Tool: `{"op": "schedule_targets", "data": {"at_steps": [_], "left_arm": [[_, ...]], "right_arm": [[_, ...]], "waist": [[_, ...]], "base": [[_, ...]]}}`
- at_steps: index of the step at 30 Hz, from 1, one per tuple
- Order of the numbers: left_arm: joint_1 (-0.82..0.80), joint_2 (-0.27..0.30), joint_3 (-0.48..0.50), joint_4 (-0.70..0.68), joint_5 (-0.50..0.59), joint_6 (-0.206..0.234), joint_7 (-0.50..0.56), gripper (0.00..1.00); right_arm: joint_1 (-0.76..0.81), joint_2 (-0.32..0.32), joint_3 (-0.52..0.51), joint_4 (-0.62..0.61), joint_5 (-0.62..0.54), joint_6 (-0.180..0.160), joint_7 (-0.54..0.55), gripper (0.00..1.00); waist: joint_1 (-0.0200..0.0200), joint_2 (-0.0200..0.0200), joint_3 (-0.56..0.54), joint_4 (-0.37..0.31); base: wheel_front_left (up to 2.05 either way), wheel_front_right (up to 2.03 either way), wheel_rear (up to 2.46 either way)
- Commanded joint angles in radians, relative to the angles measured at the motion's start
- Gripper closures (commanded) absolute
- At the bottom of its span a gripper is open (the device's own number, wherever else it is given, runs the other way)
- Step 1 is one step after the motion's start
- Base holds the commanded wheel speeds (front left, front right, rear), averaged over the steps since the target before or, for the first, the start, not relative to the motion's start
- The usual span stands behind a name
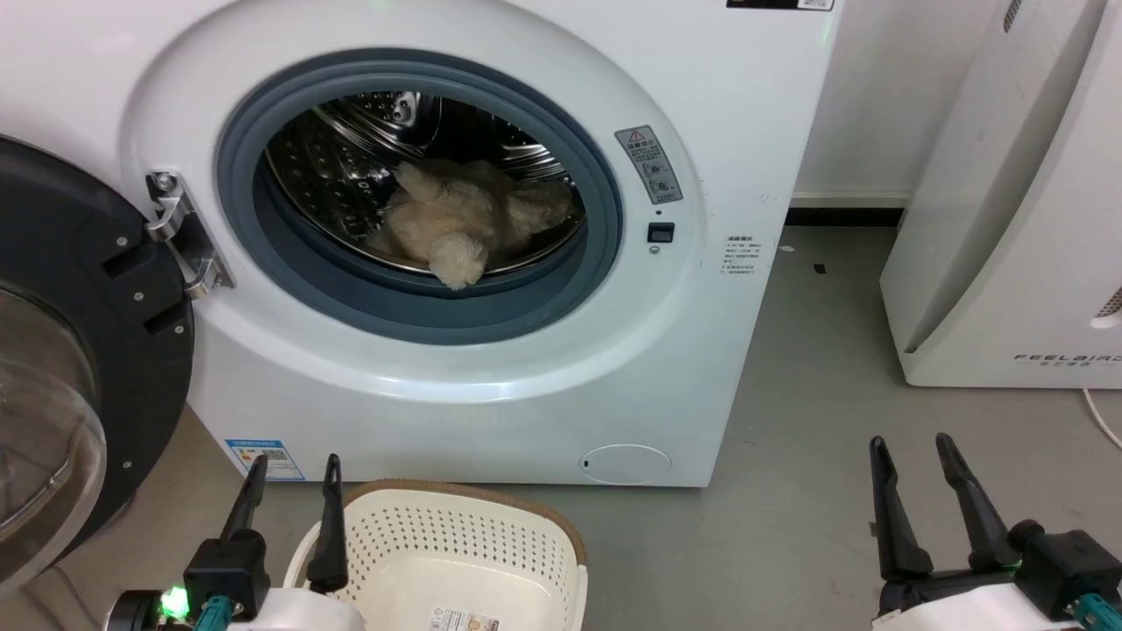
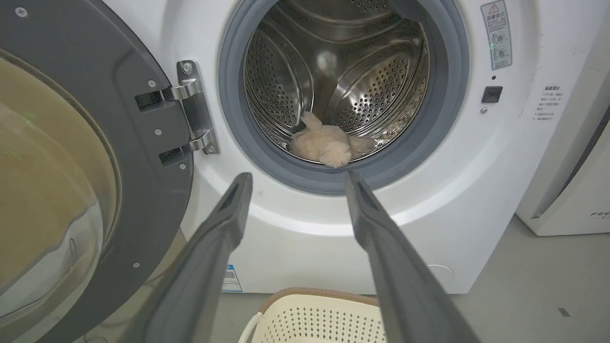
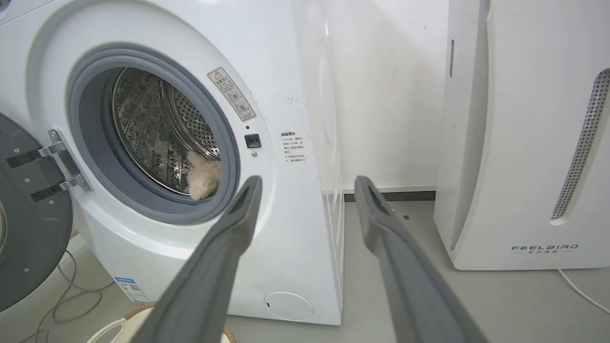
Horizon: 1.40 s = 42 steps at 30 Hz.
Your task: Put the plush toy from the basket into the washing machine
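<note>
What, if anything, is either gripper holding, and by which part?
Nothing. The left gripper and right gripper are open; the plush toy lies in the washing machine.

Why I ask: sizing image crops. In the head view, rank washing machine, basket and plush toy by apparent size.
1. washing machine
2. basket, nearer and cropped
3. plush toy, farther, so true order unsure

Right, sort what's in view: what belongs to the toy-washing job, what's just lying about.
Job:
plush toy, already inside
washing machine, open
basket
left claw, right claw, both open

Lying about:
white FEELBIRD appliance
</note>
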<state>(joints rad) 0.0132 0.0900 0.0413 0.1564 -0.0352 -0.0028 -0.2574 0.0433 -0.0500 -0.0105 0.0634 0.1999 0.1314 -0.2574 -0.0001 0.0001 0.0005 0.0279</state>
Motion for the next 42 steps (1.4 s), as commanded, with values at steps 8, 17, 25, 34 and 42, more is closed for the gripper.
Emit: {"op": "schedule_targets", "data": {"at_steps": [8, 17, 25, 34, 42], "left_arm": [[-0.001, -0.002, -0.001, -0.005, 0.000, 0.000, 0.010, 1.00], [-0.002, -0.005, -0.004, -0.016, 0.002, 0.000, 0.029, 1.00], [-0.002, -0.008, -0.006, -0.026, 0.005, 0.000, 0.045, 1.00], [-0.003, -0.010, -0.009, -0.038, 0.007, 0.001, 0.064, 1.00], [-0.004, -0.013, -0.012, -0.048, 0.010, 0.001, 0.080, 1.00]], "right_arm": [[-0.003, 0.000, 0.000, -0.002, -0.006, 0.000, 0.009, 1.00], [-0.006, 0.000, 0.001, -0.007, -0.021, 0.000, 0.028, 1.00], [-0.009, 0.000, 0.002, -0.011, -0.033, 0.000, 0.044, 1.00], [-0.012, 0.000, 0.003, -0.016, -0.048, 0.000, 0.063, 1.00], [-0.014, 0.000, 0.003, -0.020, -0.061, 0.000, 0.079, 1.00]], "waist": [[0.0001, -0.0001, 0.000, 0.000], [0.0001, -0.0001, 0.000, -0.002], [0.0001, -0.0001, 0.000, -0.004], [0.0001, -0.0001, 0.000, -0.006], [0.0001, -0.0001, 0.000, -0.008]], "base": [[0.00, 0.00, 0.00], [0.00, 0.00, 0.00], [0.00, 0.00, 0.00], [0.00, 0.00, 0.00], [0.00, 0.00, 0.00]]}}
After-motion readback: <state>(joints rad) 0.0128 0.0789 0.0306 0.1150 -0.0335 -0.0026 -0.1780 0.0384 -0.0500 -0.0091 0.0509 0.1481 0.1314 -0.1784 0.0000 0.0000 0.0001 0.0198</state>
